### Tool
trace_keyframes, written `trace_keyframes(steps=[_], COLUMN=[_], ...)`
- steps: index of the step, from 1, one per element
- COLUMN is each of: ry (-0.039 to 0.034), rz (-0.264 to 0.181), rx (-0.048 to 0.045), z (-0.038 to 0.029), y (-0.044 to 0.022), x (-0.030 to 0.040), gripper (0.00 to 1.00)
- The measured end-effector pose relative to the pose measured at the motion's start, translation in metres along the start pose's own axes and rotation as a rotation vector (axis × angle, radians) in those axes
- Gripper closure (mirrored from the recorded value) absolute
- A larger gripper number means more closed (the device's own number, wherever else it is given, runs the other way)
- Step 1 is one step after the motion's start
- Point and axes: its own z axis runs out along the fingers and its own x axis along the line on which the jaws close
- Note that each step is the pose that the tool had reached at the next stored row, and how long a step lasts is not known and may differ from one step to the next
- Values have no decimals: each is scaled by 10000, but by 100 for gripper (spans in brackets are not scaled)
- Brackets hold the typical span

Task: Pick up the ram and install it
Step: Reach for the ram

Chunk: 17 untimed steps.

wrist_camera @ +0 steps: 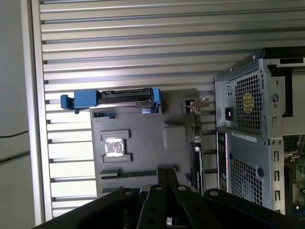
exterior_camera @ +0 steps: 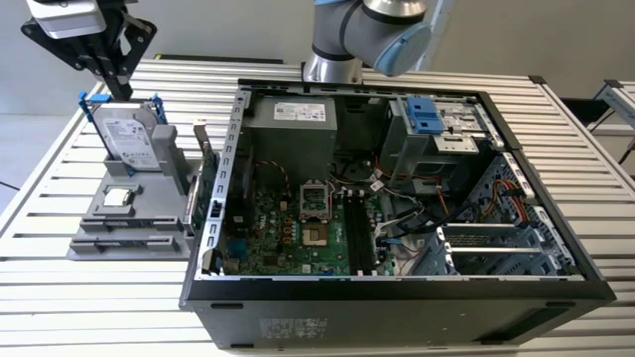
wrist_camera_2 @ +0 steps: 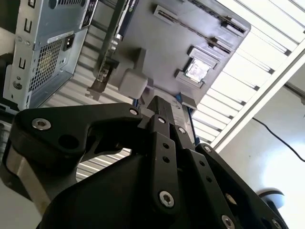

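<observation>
Black gripper (wrist_camera: 167, 171) linkage looms closest in both wrist views, and the jaws are pressed together with nothing between them. Over in the exterior view the gripper hangs at eleven o'clock of the scene, fingertips just above the top edge of the hard drive (exterior_camera: 129, 137). Touching its blue frame or clear of it? I cannot tell.

Now the ram (exterior_camera: 210, 190). It sits low in the long slots at the six o'clock end of the grey holder (exterior_camera: 129, 242). We get it edge-on, a long dark strip, so its chips and label can't be made out. It sits apart from the gripper, with nothing gripping it.

At the ram's twelve o'clock the processor chip (exterior_camera: 119, 197) lies flat in its pocket, and the hard drive stands upright at the holder's twelve o'clock end. Inside the open case the motherboard (exterior_camera: 297, 238) shows, with cables crowding its three o'clock side. Holder and case both rest on the slatted table (exterior_camera: 59, 297). At twelve o'clock the arm (exterior_camera: 367, 30) is cut off by the upper edge.
</observation>
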Motion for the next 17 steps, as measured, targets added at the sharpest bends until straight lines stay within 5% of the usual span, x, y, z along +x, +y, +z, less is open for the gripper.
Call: trace_keyframes(steps=[17], ry=[23], rz=[-466], rx=[-7], z=[-4], y=[-18], x=[264], gripper=[100])
